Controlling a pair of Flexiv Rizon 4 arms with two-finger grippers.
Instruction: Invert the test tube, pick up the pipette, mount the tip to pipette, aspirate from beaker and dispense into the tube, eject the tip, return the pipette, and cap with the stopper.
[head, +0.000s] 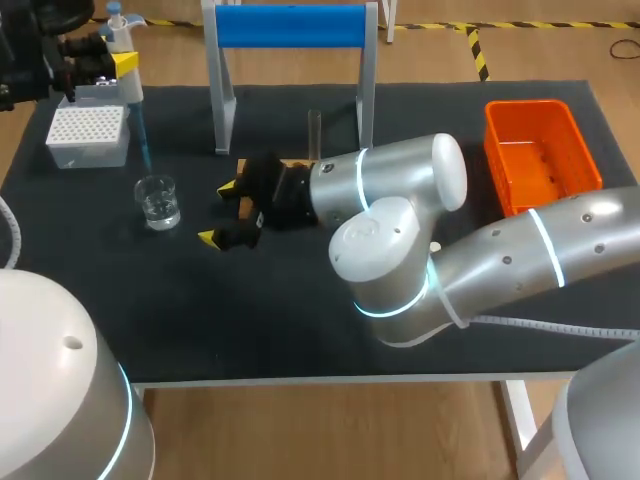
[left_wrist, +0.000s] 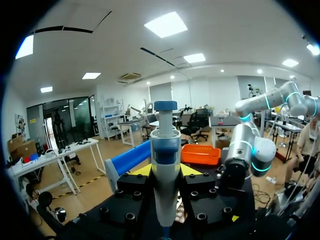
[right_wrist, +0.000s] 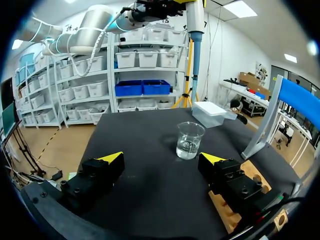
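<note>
Rounded, glossy grey housings of the right arm (head: 400, 250) are seen across the lower right of the head view. Its black right end effector (right_wrist: 162, 158) is held spread, with nothing between the yellow-tipped fingers (right_wrist: 112, 159), low over the matte black desk (head: 300, 330). Ahead of it a small clear glass beaker (right_wrist: 189, 141) is stood with a little water in it; in the head view it is found left of centre. At the upper left, the left end effector (head: 105, 62) is pinched on the white-and-blue plastic pipette (left_wrist: 165, 160), whose slim translucent blue tip (head: 143, 135) is hung above the beaker's mouth, beside the white perforated tip box (head: 88, 135). Aspiration is judged to be the step in hand. The thin rim could be struck by an off-centre descent, and so light and smooth a vessel could be tipped or slid; a loosely seated tip could be shed. The narrow clear test tube (head: 314, 130), upright at upper centre just behind the right arm, could be knocked by any swing of it.
</note>
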